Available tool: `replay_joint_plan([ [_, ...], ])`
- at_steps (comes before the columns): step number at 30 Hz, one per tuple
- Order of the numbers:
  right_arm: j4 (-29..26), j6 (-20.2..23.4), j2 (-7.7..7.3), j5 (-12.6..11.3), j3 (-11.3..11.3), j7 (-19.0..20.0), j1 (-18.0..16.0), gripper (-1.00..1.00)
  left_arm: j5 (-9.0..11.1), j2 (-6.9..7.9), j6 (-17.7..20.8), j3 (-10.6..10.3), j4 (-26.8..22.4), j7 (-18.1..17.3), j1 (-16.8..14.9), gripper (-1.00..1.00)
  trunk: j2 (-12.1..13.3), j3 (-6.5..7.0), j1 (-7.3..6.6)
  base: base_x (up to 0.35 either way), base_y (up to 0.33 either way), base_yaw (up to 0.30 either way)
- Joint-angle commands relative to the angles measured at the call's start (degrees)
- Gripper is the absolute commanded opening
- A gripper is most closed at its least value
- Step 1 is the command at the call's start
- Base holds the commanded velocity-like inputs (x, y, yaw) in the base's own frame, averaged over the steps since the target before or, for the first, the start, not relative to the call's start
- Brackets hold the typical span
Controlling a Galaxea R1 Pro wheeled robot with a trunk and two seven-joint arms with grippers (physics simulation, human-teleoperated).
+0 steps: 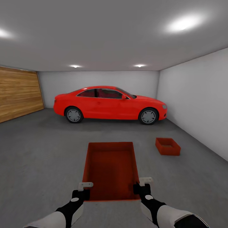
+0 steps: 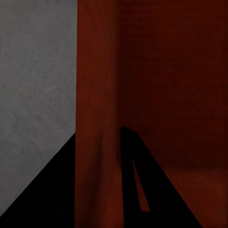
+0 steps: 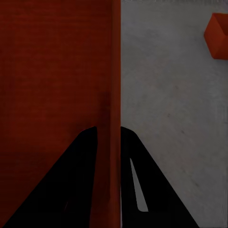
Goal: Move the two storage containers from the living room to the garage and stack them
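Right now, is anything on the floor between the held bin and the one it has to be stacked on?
Nothing visible. The held bin, clamped by the left gripper and right gripper, faces bare floor up to the other bin, ahead to the right. The car stands further back.

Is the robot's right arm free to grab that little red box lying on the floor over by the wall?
Probably not now. The right gripper is clamped on a wall of the carried container, as is the left gripper. The other container sits ahead on the floor, apparently beyond arm's reach.
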Motion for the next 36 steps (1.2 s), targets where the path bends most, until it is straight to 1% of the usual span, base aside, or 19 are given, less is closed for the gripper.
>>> replay_joint_plan([
  [1, 0.0, -0.1, 0.53, 0.0, -2.9, -0.1, -0.1, -1.0, 0.4, -0.17, -0.1, 0.0, 0.0, 0.4, 0.0, -1.0, 0.0, -0.01, 0.05, 0.321, 0.0, 0.0],
  [36, 0.0, -0.1, 0.53, 0.0, -2.9, -0.1, 0.0, -1.0, 0.3, -0.16, 0.2, 0.0, 0.0, 0.3, 0.0, -1.0, 0.0, -0.01, 0.05, 0.321, 0.0, 0.0],
])
